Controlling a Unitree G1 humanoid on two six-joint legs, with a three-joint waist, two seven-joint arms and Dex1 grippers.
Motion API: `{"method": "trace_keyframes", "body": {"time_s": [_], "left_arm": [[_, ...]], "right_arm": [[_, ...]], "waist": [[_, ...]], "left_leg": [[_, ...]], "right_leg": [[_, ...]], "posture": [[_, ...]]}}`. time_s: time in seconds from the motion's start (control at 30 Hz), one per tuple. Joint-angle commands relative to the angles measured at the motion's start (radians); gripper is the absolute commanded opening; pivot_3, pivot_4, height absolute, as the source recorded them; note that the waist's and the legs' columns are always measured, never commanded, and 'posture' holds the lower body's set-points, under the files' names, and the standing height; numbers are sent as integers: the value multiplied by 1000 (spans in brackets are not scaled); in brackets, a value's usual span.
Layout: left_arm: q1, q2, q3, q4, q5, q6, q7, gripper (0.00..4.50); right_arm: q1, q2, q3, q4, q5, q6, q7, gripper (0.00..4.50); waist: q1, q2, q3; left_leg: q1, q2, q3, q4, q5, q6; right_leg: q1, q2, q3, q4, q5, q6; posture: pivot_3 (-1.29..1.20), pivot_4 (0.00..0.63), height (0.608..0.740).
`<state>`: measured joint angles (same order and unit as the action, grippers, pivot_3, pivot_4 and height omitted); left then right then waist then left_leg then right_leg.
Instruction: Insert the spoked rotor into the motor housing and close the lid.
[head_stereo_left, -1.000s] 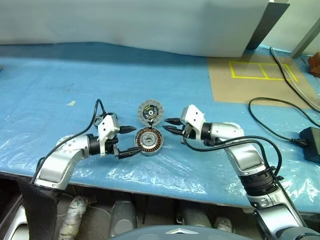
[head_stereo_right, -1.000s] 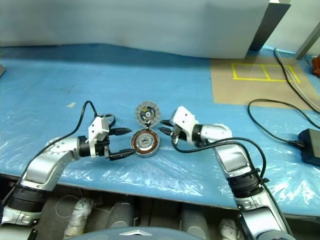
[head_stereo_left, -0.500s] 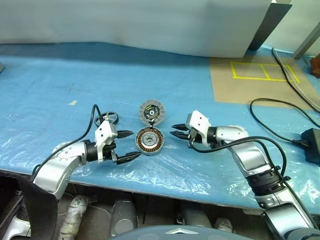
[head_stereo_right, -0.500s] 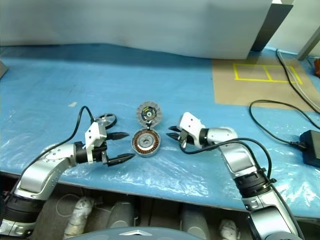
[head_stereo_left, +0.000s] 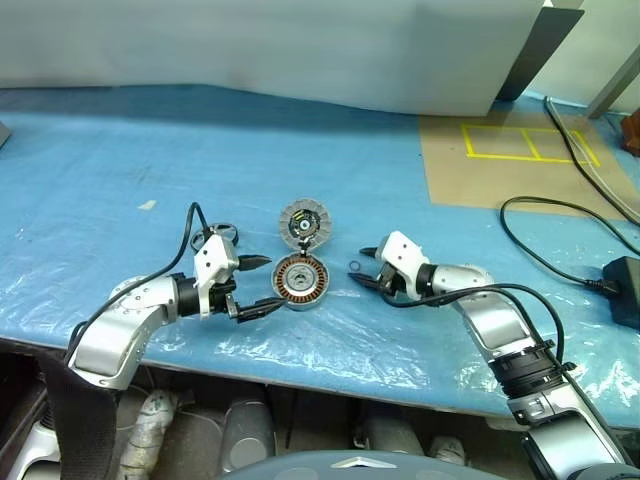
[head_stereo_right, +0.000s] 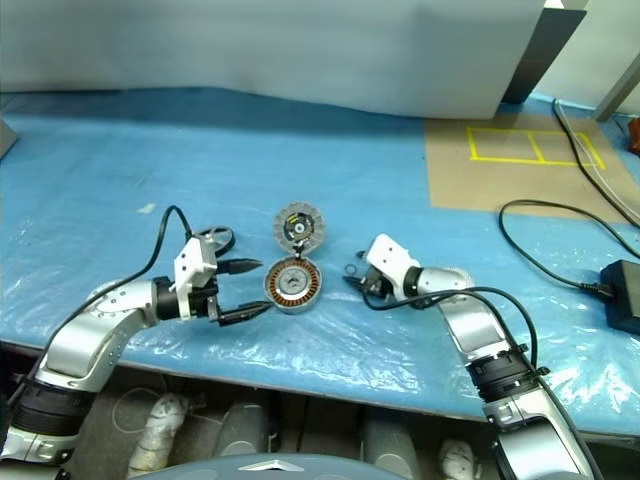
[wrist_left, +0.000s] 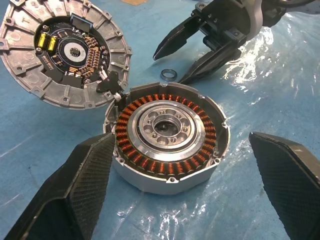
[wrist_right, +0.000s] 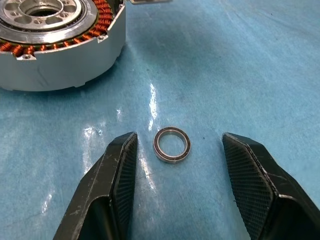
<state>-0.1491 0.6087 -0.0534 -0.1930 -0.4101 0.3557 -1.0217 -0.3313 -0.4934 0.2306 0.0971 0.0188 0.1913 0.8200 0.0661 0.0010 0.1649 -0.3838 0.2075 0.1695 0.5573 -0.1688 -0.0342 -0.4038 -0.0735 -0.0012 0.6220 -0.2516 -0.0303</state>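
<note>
Table (head_stereo_left: 120, 140) is covered w/ blue plastic sheeting; a brown board with yellow tape marks sits at the far right corner, black cable beside it.

Motor housing (head_stereo_left: 301, 281) is seen near the table's front edge, between the two arms, open side up — copper windings and central hub exposed, nothing seated inside. Lid (head_stereo_left: 303, 221) lies just behind it, inner face up, rims touching or nearly so at what looks like a small hinge.

Spoked rotor (head_stereo_left: 216, 238) lies flat on the sheeting behind the left arm, to the left of the lid, apart from the housing. Being round, no long axis is offered; it is judged far nearer the left arm than the right.

Left gripper (head_stereo_left: 259, 286) is held level, jaws spread wide, pointed at the housing's left side, not touching it. The rotor sits behind it, so a pull-back and turn would be needed.

Right gripper (wrist_right: 175, 150) is lowered to the sheeting right of the housing, jaws spread either side of a small metal ring (wrist_right: 172, 144) — nothing pinched.
</note>
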Motion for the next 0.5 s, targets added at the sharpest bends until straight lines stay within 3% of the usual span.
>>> {"method": "trace_keyframes", "body": {"time_s": [0.03,0.1,0.2,0.37,0.5], "left_arm": [[-12,1,-2,-4,0,-20,-9,4500],[-13,0,-2,-4,-1,-19,-9,4500],[-11,0,-3,-4,1,-21,-8,4500],[-13,-2,-3,-6,-1,-19,-6,4500],[-12,1,-2,-6,-1,-20,-9,4500]], "right_arm": [[7,2,-4,44,-9,-27,-7,2843],[16,0,-1,65,-9,-37,-1,2843],[20,7,4,83,-10,-46,-2,2272],[18,23,12,115,-15,-58,0,672],[25,14,12,123,-20,-67,6,603]], "waist": [[0,0,0],[0,0,0],[1,0,0],[1,-1,0],[1,-1,-1]], "left_leg": [[0,0,0,0,0,0],[1,0,0,1,0,0],[2,0,0,2,0,0],[5,0,0,4,-1,2],[8,0,0,4,-1,2]], "right_leg": [[0,0,0,0,0,0],[1,0,0,1,0,0],[3,0,0,1,0,0],[6,0,0,1,0,0],[9,0,1,1,0,1]], "posture": [[0,150,740],[0,150,740],[0,150,740],[0,150,740],[0,150,740]]}}
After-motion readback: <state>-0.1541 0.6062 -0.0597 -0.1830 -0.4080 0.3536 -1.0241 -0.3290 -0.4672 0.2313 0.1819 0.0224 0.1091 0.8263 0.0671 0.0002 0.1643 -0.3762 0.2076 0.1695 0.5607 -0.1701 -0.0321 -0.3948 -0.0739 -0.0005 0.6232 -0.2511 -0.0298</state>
